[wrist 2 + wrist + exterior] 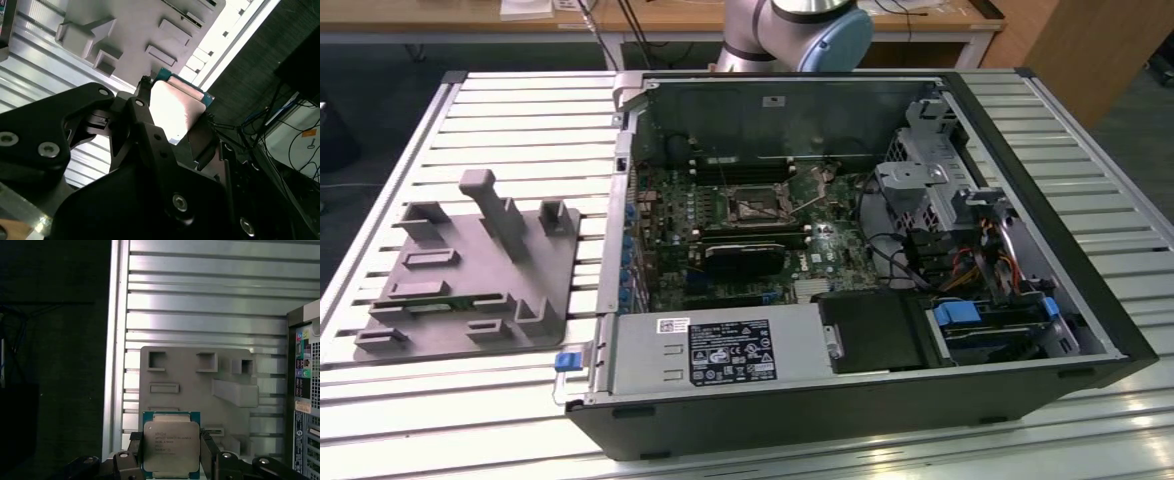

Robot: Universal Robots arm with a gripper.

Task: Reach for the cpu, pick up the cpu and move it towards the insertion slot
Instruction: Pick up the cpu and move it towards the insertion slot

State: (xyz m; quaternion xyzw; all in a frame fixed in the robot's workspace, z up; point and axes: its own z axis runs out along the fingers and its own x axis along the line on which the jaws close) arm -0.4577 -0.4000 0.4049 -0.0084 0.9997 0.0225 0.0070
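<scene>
The claw (170, 447) is clamped on the cpu (171, 444). In the first wrist view its dark fingers (208, 452) press on two opposite edges of the chip, and the silver lid and green rim face the camera. In the second wrist view the same hold shows from a slant: the cpu (176, 106) glares pale between the black fingers (141, 107) of the claw (172, 120). In both wrist views the grey fixture block (195, 385) (140, 30) lies beyond the chip on the slatted aluminium bench (200, 290) (30, 65). Whether the chip touches the block cannot be told. The rear port panel of the computer case (305, 390) stands at the edge of the first wrist view. In the exterior view the fixture block (467, 270) sits on the bench (520, 120) to the exterior view's left of the open computer case (854, 410). The insertion slot (757, 205), a square socket with a metal frame, lies on the motherboard (680, 250) inside the case. The arm (801, 30) rises behind the case at the far side of the bench.
</scene>
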